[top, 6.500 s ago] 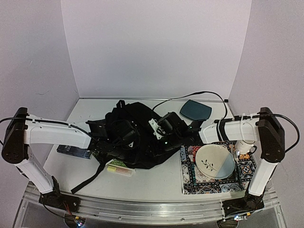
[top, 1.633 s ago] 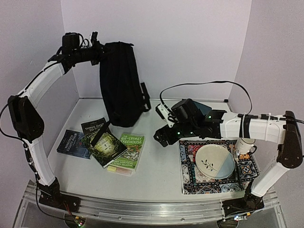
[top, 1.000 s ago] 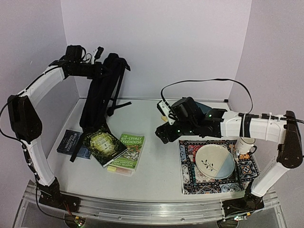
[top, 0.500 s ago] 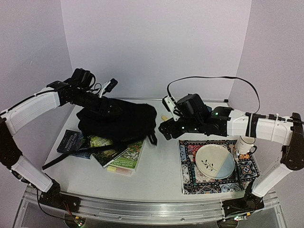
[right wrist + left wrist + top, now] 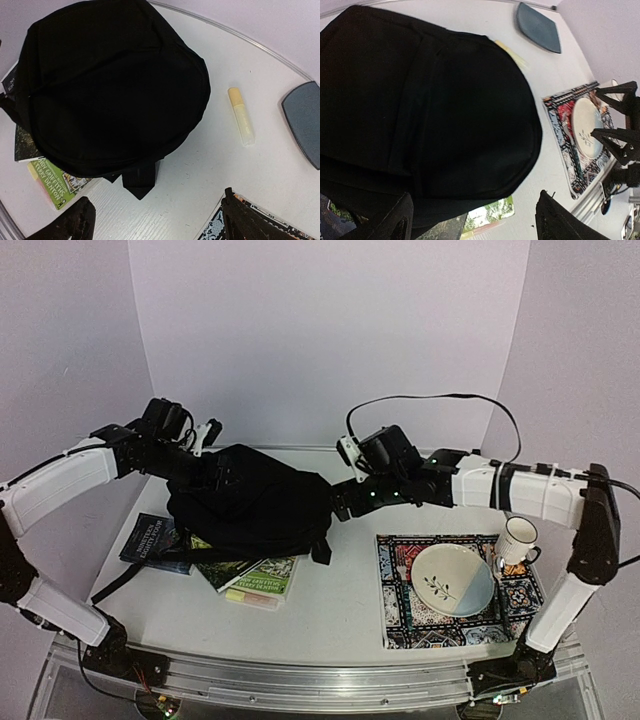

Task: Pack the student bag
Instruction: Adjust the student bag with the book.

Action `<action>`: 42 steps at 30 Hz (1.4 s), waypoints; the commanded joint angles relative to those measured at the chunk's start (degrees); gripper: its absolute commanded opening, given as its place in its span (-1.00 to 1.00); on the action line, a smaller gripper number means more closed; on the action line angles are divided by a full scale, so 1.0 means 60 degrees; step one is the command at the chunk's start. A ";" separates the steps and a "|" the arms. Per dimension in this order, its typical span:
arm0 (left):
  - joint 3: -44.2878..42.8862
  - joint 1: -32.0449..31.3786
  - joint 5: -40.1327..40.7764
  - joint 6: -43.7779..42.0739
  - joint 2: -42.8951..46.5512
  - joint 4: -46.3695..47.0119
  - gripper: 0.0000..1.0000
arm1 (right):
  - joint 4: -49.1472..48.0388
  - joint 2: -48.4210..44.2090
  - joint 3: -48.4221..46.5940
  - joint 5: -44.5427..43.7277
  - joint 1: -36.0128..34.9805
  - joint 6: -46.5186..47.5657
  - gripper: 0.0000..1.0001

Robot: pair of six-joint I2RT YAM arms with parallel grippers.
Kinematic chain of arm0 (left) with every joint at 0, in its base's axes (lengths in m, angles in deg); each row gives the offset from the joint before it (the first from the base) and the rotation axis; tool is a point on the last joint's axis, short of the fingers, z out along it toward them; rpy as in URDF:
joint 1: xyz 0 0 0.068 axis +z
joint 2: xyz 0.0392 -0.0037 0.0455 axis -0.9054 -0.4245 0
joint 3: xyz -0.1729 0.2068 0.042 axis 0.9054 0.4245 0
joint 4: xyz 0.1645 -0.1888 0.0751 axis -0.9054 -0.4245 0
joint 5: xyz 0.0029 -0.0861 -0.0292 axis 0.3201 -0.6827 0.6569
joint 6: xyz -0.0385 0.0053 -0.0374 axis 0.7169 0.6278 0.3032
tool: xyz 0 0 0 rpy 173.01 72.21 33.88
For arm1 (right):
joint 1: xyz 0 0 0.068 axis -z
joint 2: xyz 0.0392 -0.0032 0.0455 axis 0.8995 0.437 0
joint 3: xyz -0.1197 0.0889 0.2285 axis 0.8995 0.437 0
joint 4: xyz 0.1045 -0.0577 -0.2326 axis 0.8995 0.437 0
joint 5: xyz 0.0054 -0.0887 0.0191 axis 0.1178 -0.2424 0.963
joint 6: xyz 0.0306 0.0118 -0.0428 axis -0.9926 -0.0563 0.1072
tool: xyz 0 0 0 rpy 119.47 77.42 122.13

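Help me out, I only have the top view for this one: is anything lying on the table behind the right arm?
Observer: Yes. The right wrist view shows a yellow marker lying flat on the table, just clear of the backpack.
Operator: Anything beyond it?
Observer: A blue-grey plate, farther from the backpack than the marker and not touching it.
Operator: Is the right hand holding anything?
Observer: No. The right hand has its fingers spread wide over the table, with nothing gripped between them.
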 commanded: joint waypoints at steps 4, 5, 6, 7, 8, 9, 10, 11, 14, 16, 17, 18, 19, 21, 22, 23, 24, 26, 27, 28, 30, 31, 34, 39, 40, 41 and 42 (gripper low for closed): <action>-0.0335 0.0039 0.1716 0.0933 -0.1365 0.0335 0.72 | 0.0360 0.2196 -0.1646 0.0791 0.1134 -0.1959 0.81; -0.0367 0.0039 0.1714 0.0926 -0.1528 0.0334 0.72 | 0.0365 0.2514 -0.1900 0.0953 0.1269 -0.2126 0.83; -0.0365 0.0039 0.1696 0.0923 -0.1655 0.0339 0.72 | 0.0359 0.2876 -0.2180 0.1066 0.1350 -0.2255 0.83; -0.0353 0.0039 0.1682 0.0932 -0.1750 0.0345 0.72 | 0.0348 0.3296 -0.2531 0.1155 0.1415 -0.2389 0.84; -0.0324 0.0039 0.1678 0.0953 -0.1838 0.0349 0.72 | 0.0346 0.3666 -0.2863 0.1227 0.1467 -0.2506 0.84; -0.0283 0.0039 0.1687 0.0981 -0.1909 0.0353 0.72 | 0.0351 0.3981 -0.3145 0.1292 0.1529 -0.2615 0.84; -0.0243 0.0039 0.1709 0.1008 -0.1958 0.0359 0.72 | 0.0358 0.4277 -0.3410 0.1355 0.1583 -0.2725 0.84; -0.0200 0.0039 0.1748 0.1043 -0.2014 0.0363 0.72 | 0.0362 0.4588 -0.3670 0.1382 0.1638 -0.2834 0.83; -0.0084 0.0039 0.1895 0.1185 -0.2166 0.0375 0.72 | 0.0367 0.5348 -0.4245 0.1783 0.1724 -0.2973 0.71; -0.0010 0.0039 0.2004 0.1316 -0.2279 0.0384 0.72 | 0.0363 0.5682 -0.4505 0.2058 0.1737 -0.2945 0.52; 0.0022 0.0036 0.2089 0.1349 -0.2314 0.0402 0.72 | 0.0361 0.5745 -0.4559 0.2396 0.1733 -0.2936 0.30; 0.0050 0.0038 0.2197 0.1390 -0.2375 0.0411 0.72 | 0.0350 0.5722 -0.4531 0.2683 0.1729 -0.2955 0.08; 0.0074 0.0039 0.2296 0.1422 -0.2435 0.0417 0.72 | 0.0323 0.5634 -0.4442 0.2943 0.1736 -0.3008 -0.15; 0.0092 0.0035 0.2487 0.1458 -0.2586 0.0453 0.72 | 0.0108 0.5133 -0.3827 0.3280 0.1720 -0.3228 -0.56; 0.0094 0.0039 0.2583 0.1471 -0.2680 0.0474 0.71 | -0.0064 0.4812 -0.3440 0.3416 0.1698 -0.3322 -0.73; 0.0091 0.0039 0.2659 0.1477 -0.2778 0.0489 0.71 | -0.0230 0.4399 -0.2996 0.3533 0.1648 -0.3399 -0.88; 0.0072 0.0039 0.2698 0.1478 -0.2856 0.0504 0.71 | -0.0390 0.4014 -0.2661 0.3564 0.1585 -0.3426 -0.99; -0.0006 0.0043 0.2975 0.1444 -0.3051 0.0527 0.71 | -0.0474 0.3304 -0.1853 0.3594 0.1363 -0.3493 -1.00; -0.0046 0.0048 0.3099 0.1425 -0.3148 0.0539 0.71 | -0.0501 0.2990 -0.1521 0.3624 0.1256 -0.3541 -1.00; -0.0087 0.0048 0.3185 0.1398 -0.3242 0.0550 0.70 | -0.0515 0.2722 -0.1213 0.3658 0.1138 -0.3595 -1.00; -0.0206 0.0054 0.3311 0.1332 -0.3362 0.0554 0.70 | -0.0524 0.2253 -0.0625 0.3703 0.0839 -0.3717 -1.00; -0.0248 0.0054 0.3374 0.1293 -0.3407 0.0554 0.70 | -0.0531 0.2044 -0.0319 0.3737 0.0632 -0.3789 -1.00; -0.0359 0.0062 0.3527 0.1201 -0.3517 0.0554 0.70 | -0.0519 0.1602 0.0427 0.3818 0.0080 -0.4031 -0.96; -0.0457 0.0069 0.3493 0.1104 -0.3392 0.0540 0.69 | -0.0219 0.0875 0.0930 0.3519 -0.0231 -0.3956 -0.64; -0.0476 0.0070 0.3436 0.1082 -0.3297 0.0551 0.70 | 0.0051 0.0756 0.0883 0.3180 -0.0188 -0.3660 -0.53; -0.0494 0.0069 0.3378 0.1037 -0.3202 0.0554 0.70 | 0.0318 0.0639 0.0769 0.2947 -0.0093 -0.3357 -0.41; -0.0523 0.0069 0.3310 0.0990 -0.3109 0.0554 0.72 | 0.0495 0.0575 0.0590 0.2864 0.0100 -0.3066 -0.33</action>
